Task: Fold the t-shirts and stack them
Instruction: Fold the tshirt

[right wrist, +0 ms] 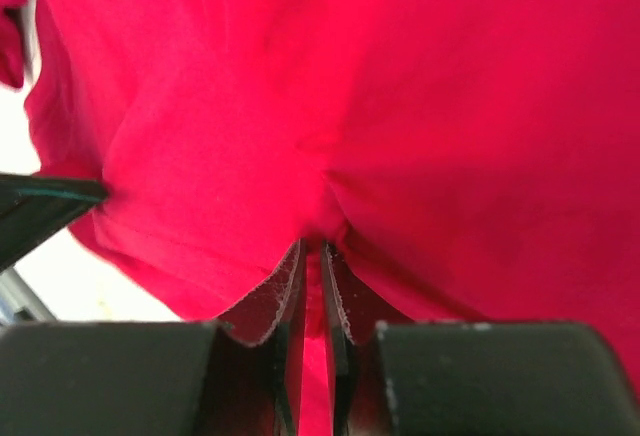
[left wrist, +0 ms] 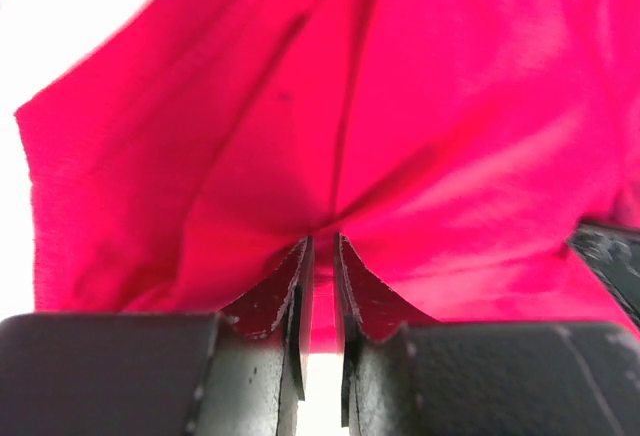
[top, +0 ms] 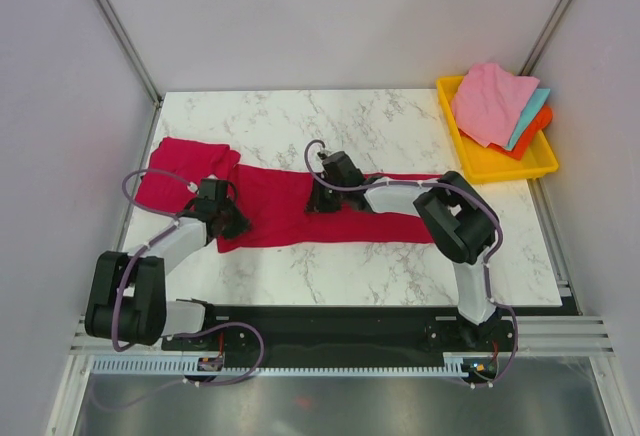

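Top external view: a red t-shirt [top: 285, 214] lies in a long band across the middle of the marble bench [top: 400, 121], with a wider lobe at its left end; whether that lobe is a sleeve or a second garment I cannot tell. A yellow tray [top: 545, 164] sits at the far right corner, well apart, holding pink cloth [top: 490, 101] over other coloured pieces. The left arm reaches forward and inward, bent at the elbow, with the left hand [top: 226, 218] down on the cloth near its left near edge. The right arm folds back across the bench, and the right hand [top: 322, 201] is down on the middle of the band. Left wrist view: the left hand [left wrist: 322, 243] is almost closed, its fingers [left wrist: 283, 301] pinching a small pucker of cloth, with creases radiating from the pinch. Right wrist view: the right hand [right wrist: 312, 248] is likewise nearly shut, its fingers [right wrist: 262, 306] nipping a gathered fold. The fabric looks light, limp and thin, so it should drape and sag from any held point and not keep its shape. It seems neither fragile nor slippery. Edges, hems or corners look the best places to take hold, so that one layer lifts cleanly and the fold falls straight.
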`<state>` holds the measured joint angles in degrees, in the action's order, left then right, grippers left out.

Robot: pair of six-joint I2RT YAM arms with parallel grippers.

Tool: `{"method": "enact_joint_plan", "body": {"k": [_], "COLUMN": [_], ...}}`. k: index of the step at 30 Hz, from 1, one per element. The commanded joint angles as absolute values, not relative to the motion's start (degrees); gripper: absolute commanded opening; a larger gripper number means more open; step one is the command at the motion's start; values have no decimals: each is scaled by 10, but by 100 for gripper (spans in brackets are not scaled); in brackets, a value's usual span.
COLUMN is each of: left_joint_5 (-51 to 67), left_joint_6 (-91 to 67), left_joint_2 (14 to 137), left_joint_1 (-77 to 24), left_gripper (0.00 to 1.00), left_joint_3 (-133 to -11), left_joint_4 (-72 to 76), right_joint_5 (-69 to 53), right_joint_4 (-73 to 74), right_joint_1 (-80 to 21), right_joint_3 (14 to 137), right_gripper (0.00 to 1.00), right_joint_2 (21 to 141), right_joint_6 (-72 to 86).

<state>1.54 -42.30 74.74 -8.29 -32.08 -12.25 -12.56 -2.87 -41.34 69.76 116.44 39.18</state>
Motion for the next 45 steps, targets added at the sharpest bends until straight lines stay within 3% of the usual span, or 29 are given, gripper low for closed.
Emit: {"method": "enact_joint_plan", "body": {"k": [1,4,7,9,12,13,16,19,27,29,32,35,45], "left_joint_5": [-32,-34,-33,-30,-41,-47,-48,-44,32,44,58,65,41], "left_joint_6": [-450,-444,-425,-407,-402,-403,-415,-417,-417,-421,-424,-430,-472], "left_joint_2": [765,757,708,652,574,556,503,467,441,453,482,493,526], "left_joint_1": [-69,-67,-69,-71,-74,-74,-74,-74,-74,-74,-74,-74,-74], "left_gripper": [21,21,22,28,38,54,85,98,100,99,97,93,91], "left_joint_3": [-343,-347,-343,-337,-313,-299,-280,-264,-223,-226,-231,-230,-226], "left_joint_4": [-151,-152,-151,-148,-142,-142,-142,-131,-62,-60,-61,-62,-74], "right_joint_5": [-85,-63,-20,11,70,83,154,227,313,304,294,332,334], "right_joint_4": [12,12,12,11,13,21,23,-10,27,48,62,84,125], "right_joint_1": [-414,-414,-413,-413,-410,-407,-396,-381,-303,-269,-235,-220,-157], "right_joint_3": [721,706,684,670,647,639,604,536,414,388,360,342,327], "right_gripper": [19,21,32,42,47,47,45,53,60,69,71,91,90], "right_joint_2": [1168,1131,1076,1045,992,971,920,839,705,690,675,674,732], "right_joint_6": [378,367,345,332,310,306,326,339,383,385,395,427,506]}}
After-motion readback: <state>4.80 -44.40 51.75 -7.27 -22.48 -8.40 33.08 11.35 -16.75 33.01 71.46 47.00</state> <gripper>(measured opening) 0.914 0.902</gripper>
